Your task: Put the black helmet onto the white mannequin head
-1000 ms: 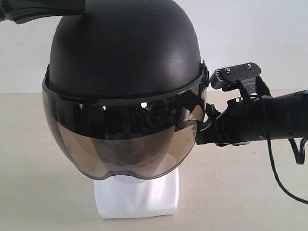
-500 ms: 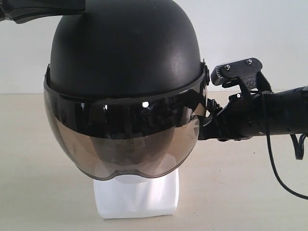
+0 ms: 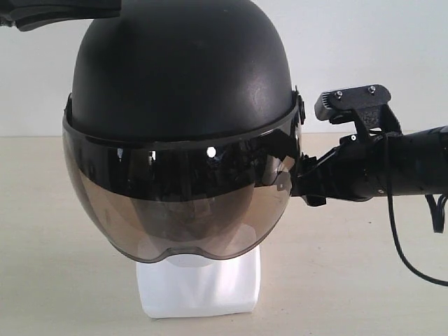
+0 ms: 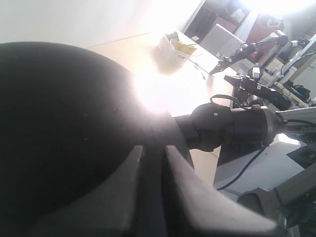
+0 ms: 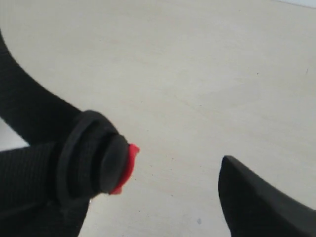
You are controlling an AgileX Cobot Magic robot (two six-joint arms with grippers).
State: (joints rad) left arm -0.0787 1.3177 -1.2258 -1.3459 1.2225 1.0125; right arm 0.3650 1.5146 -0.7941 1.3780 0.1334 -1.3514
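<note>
Helmet [image 3: 182, 70] sits on mannequin head [image 3: 199, 287], visor down; L gripper [image 4: 153, 163] at helmet's 11 o'clock, jaws slightly parted, empty; R gripper [image 3: 315, 183] at 3 o'clock, jaws wide, nothing clamped; strap buckle [image 5: 106, 163] adjacent.

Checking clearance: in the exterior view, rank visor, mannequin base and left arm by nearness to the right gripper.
1. Visor, its right edge beside the right gripper.
2. Mannequin base, lower down, centre.
3. Left arm, top-left corner.

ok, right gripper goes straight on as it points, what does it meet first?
Likely the black helmet, its side edge beside the visor; the right gripper sits almost against it, depth unclear.
</note>
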